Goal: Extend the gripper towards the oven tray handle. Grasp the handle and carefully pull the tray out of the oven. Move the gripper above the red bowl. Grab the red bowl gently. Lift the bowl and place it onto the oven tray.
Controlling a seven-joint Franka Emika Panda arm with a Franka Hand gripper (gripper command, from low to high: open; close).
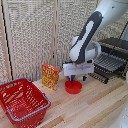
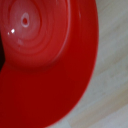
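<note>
A pale wooden counter [image 1: 100, 107] fills the foreground. Near its front edge, toward the exterior view's left corner, sits a large red mesh basket [image 1: 22, 100] with a blue-grey rim. Further back, about mid-counter, a yellow and red box [image 1: 50, 76] stands upright, and just beside it toward the exterior view's right the red bowl [image 1: 73, 87] rests on the wood. The gripper [image 1: 75, 78] hangs directly over the bowl, its dark tips down at the rim; the fingers are spread, not closed on it. The wrist view shows only the bowl [image 2: 45, 60] at very close range, glossy, with concentric rings inside, and pale wood beside it. Behind, at the exterior view's right edge, the tray [image 1: 109, 63] juts out of the oven [image 1: 117, 47], pulled forward. A slatted screen [image 1: 35, 35] closes the back.
</note>
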